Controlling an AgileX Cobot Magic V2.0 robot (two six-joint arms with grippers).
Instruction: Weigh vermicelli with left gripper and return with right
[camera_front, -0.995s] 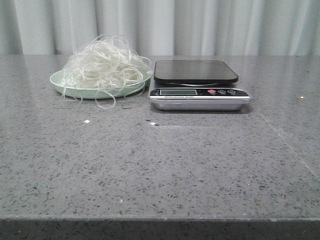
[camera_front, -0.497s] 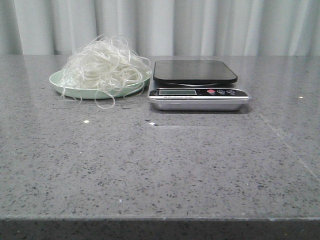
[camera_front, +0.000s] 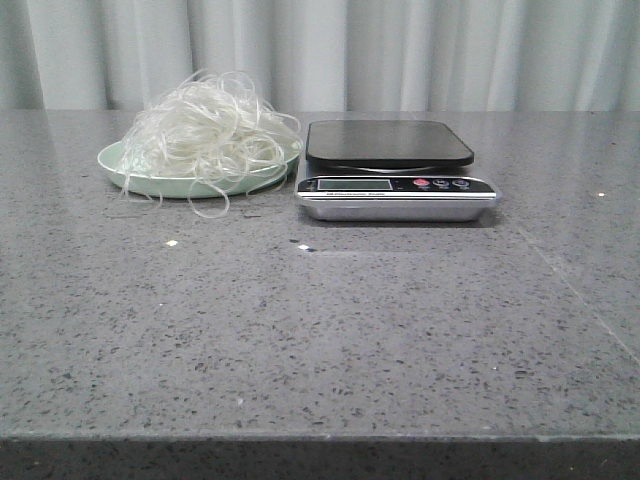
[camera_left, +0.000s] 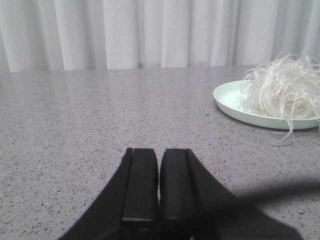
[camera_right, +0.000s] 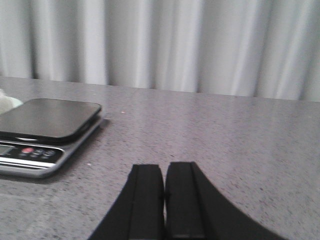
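Front view: vermicelli (camera_front: 208, 133) lay heaped on pale green plate (camera_front: 122, 172), far left of grey tabletop (camera_front: 330, 330); few strands hung over near rim. Scale (camera_front: 394, 170) stood just right of plate, platform bare.

Left wrist view: left gripper (camera_left: 158, 184) hung low over tabletop, fingers pressed together, holding nothing; vermicelli on plate well apart from it.

Right wrist view: right gripper (camera_right: 163, 200) likewise closed, empty, near scale.
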